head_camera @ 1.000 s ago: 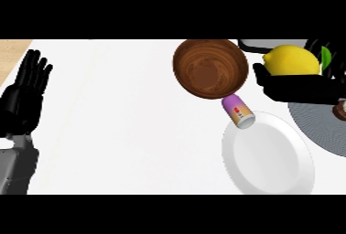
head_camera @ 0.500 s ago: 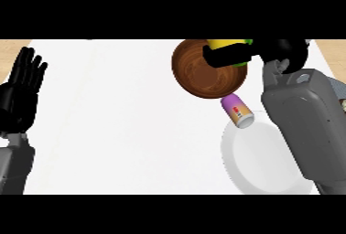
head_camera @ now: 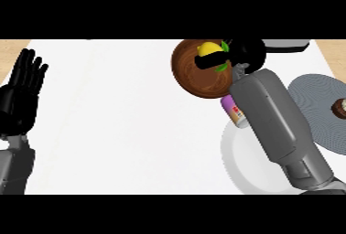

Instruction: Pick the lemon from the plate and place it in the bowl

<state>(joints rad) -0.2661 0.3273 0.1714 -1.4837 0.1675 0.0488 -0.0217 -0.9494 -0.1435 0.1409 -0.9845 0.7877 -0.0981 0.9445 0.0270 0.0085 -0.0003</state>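
The right hand (head_camera: 233,54) curls its fingers around the lemon (head_camera: 208,47) over the inside of the brown bowl (head_camera: 196,75) — let go here, the fruit would drop into it — while the left hand (head_camera: 20,98) rests open.

lemon (head_camera: 208,47) half hidden by right hand (head_camera: 233,55)
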